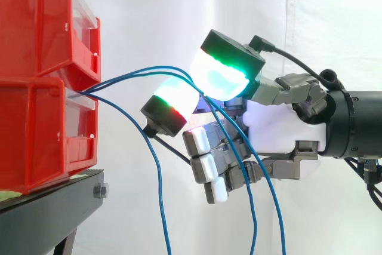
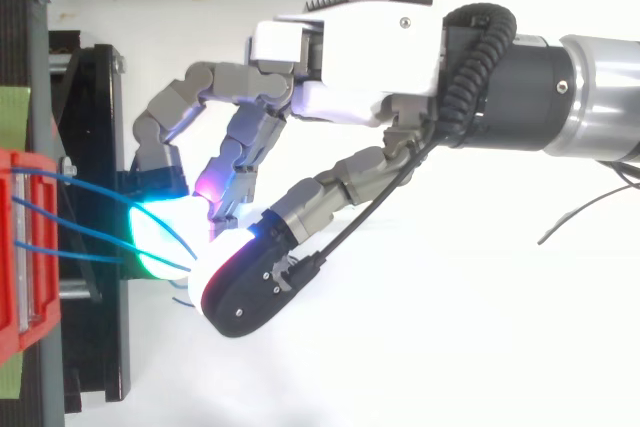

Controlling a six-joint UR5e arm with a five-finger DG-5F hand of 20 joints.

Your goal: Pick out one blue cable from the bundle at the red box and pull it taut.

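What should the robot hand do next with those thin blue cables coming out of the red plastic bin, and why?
Probably draw the robot hand back from the red plastic bin: its glowing pads seem to pinch the thin blue cables, which arc slackly.

Place: a robotics lab test stand.
Backdrop: white curtain closing off everything behind the rig.
Machine: industrial arm at 3 o'clock, its hand tipped with thick glowing pads.
Fixture: red bins on a black stand at 9 o'clock, blue cable trailing out.
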